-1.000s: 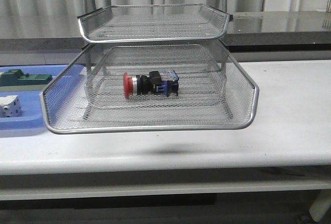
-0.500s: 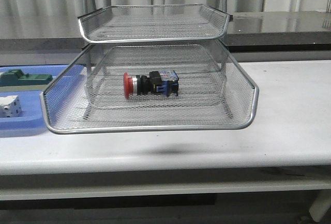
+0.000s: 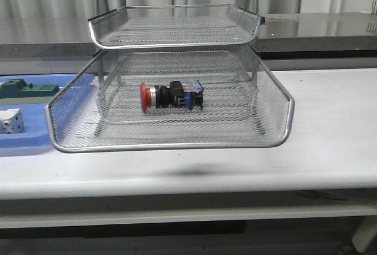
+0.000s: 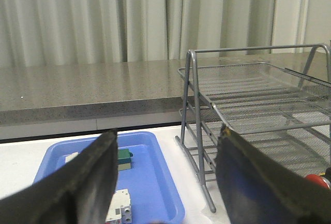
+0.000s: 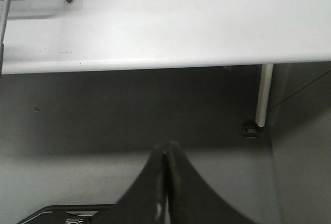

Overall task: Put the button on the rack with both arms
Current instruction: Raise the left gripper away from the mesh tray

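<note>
Button (image 3: 171, 96) in rack (image 3: 171, 131) tray, front and left wrist views only.

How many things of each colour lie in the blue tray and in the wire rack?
Green block: 1
White blocks: 2
Red-headed button in the rack: 1
Blue tray itself: 1
Total: 5, rack not counted
</note>
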{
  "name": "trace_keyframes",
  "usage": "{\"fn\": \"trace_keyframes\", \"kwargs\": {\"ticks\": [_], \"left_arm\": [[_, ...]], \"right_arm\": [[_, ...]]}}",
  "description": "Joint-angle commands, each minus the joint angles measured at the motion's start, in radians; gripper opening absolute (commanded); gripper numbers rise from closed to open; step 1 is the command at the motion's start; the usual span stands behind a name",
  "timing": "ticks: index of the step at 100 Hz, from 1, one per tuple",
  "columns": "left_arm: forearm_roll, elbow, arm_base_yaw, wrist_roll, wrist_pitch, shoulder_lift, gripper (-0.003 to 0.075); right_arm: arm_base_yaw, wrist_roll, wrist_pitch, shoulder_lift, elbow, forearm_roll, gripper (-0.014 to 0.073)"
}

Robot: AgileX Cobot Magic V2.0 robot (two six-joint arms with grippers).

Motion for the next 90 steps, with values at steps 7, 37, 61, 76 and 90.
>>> {"fn": "trace_keyframes", "kwargs": {"ticks": [7, 37, 61, 76, 90], "left_arm": [[-0.011, -0.029, 0.002, -0.010, -0.081, 0.007, 0.0402], [-0.011, -0.029, 0.002, -0.010, -0.081, 0.007, 0.0039], [-0.011, -0.029, 0.002, -0.010, -0.081, 0.007, -0.0021], [-0.011, -0.029, 0.002, -0.010, -0.081, 0.007, -0.0021], [-0.011, -0.029, 0.002, -0.010, -0.081, 0.007, -0.0021]], "right_arm": [[-0.003, -0.005, -0.048, 0.003, -0.034, -0.021, -0.0069], [-0.003, -0.005, -0.048, 0.003, -0.034, -0.021, -0.0069], [-0.003, -0.005, -0.048, 0.003, -0.034, -0.021, -0.0069], [-0.003, -0.005, -0.048, 0.003, -0.034, -0.021, -0.0069], [-0.003, -0.005, -0.048, 0.003, -0.034, -0.021, -0.0069]]}}
